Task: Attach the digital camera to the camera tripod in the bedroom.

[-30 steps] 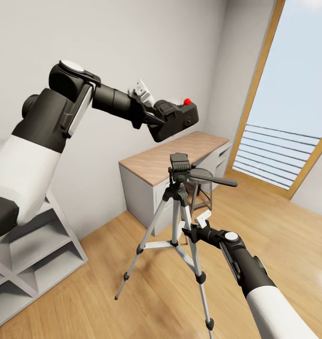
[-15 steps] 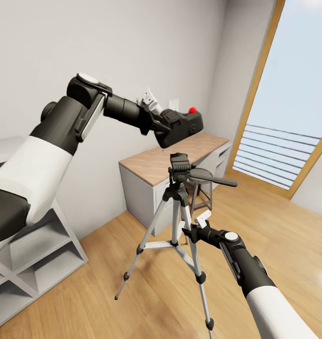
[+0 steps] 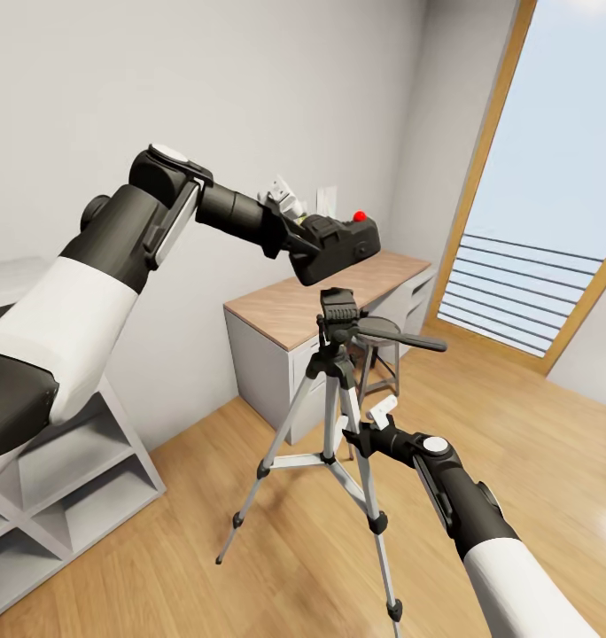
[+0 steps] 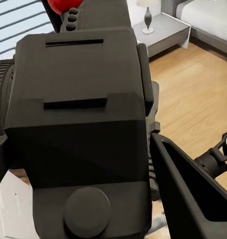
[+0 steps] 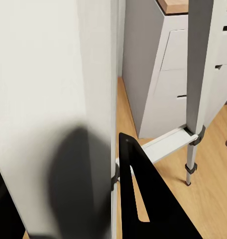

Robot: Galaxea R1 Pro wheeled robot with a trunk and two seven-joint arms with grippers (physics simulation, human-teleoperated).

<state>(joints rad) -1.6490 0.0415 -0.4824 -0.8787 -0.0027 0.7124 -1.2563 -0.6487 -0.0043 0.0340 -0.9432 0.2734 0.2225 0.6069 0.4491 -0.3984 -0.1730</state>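
Just above the tripod [image 3: 338,390] head, the left hand [image 3: 305,237] grips the small black camera [image 3: 340,245], rigid and light, by its body. Right hand [image 3: 354,436] clamps one stiff tripod leg, steadying it before the counter [image 3: 294,306].

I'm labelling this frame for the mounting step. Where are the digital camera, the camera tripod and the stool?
digital camera [image 3: 338,245], head view, on its black body.
camera tripod [image 3: 339,310], head view, on its black head.
stool [image 3: 380,327], head view, on its round seat behind the tripod.
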